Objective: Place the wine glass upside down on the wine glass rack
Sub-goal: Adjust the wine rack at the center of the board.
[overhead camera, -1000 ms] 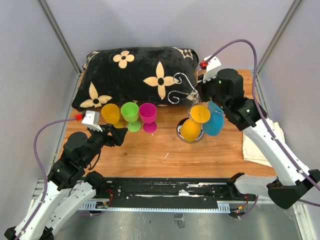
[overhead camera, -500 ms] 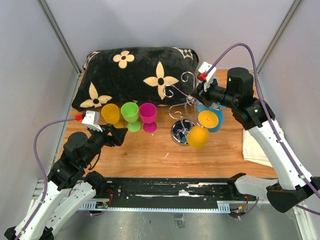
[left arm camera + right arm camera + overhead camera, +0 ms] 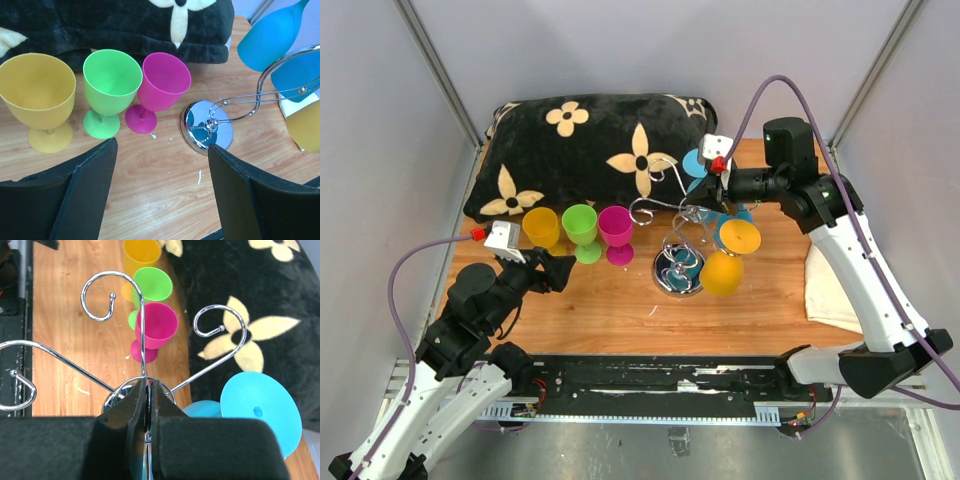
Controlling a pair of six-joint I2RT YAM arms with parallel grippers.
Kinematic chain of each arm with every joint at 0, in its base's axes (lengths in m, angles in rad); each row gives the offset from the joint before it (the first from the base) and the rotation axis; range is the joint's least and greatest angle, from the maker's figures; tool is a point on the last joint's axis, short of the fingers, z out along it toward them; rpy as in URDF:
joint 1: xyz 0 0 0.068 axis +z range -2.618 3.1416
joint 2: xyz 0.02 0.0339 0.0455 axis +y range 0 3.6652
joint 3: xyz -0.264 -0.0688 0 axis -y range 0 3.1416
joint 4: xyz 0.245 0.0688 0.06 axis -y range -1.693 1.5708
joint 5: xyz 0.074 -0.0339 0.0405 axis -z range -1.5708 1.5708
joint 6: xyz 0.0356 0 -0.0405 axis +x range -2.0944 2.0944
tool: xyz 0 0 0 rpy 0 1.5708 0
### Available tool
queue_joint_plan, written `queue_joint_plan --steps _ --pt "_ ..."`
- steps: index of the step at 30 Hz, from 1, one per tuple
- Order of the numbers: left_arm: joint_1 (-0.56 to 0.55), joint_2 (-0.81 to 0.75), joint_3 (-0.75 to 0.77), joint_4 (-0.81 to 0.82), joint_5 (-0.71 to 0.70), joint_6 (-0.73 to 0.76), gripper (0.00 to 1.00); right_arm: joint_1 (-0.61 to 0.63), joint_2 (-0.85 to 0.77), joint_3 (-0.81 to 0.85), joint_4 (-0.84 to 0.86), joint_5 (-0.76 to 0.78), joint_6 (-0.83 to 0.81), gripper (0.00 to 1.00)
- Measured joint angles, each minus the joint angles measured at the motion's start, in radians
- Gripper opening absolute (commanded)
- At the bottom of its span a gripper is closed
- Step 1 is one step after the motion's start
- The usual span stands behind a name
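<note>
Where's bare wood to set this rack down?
Bare wood: the front strip between the rack and the rail, and right of it up to the cloth. Crowded: the three glasses along the pillow.

Along the near edge of the table (image 3: 600,315) you have bare wood. The pillow (image 3: 590,150) fills the far left corner, three glasses (image 3: 580,225) lined up before it. Mid-table the wine glass rack (image 3: 677,272) spreads hooks and hung glasses (image 3: 722,272); a cloth (image 3: 832,290) lies at the right edge.

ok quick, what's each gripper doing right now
left gripper: open, holding nothing
right gripper: shut on the stem of the wine glass rack
</note>
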Motion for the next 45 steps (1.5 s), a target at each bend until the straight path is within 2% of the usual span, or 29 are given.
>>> queue_joint_plan --steps 4,8,15,23,28,31,33,37,39,41,45 --pt "0.000 0.000 0.000 0.000 0.000 0.000 0.78 -0.004 0.009 0.015 -0.053 -0.098 -0.085 0.02" --pt "0.000 0.000 0.000 0.000 0.000 0.000 0.77 -0.029 0.027 0.044 -0.119 -0.192 -0.145 0.07" --pt "0.000 0.000 -0.001 0.000 0.000 0.000 0.78 -0.045 0.117 0.124 -0.177 -0.262 -0.217 0.15" --pt "0.000 0.005 -0.001 0.000 0.000 0.000 0.77 -0.045 0.130 0.129 -0.129 -0.282 -0.217 0.39" --pt "0.000 0.005 -0.001 0.000 0.000 0.000 0.77 -0.045 0.120 0.121 -0.041 -0.269 -0.150 0.51" --pt "0.000 0.005 -0.002 0.000 0.000 0.000 0.77 -0.045 0.106 0.117 0.010 -0.256 -0.100 0.63" --pt "0.000 0.005 -0.002 0.001 0.000 0.000 0.78 -0.044 0.091 0.108 0.047 -0.245 -0.067 0.65" --pt "0.000 0.005 -0.006 0.001 0.000 0.000 0.78 -0.024 0.013 0.015 0.181 -0.163 0.057 0.69" --pt "0.000 0.005 -0.006 0.002 0.000 0.000 0.78 0.018 -0.047 -0.079 0.281 -0.058 0.136 0.71" --pt "0.000 0.005 -0.006 0.002 0.000 0.000 0.77 0.090 -0.089 -0.148 0.360 0.074 0.202 0.77" --pt "0.000 0.003 -0.006 0.003 0.000 0.000 0.78 0.243 -0.117 -0.226 0.480 0.360 0.320 0.79"
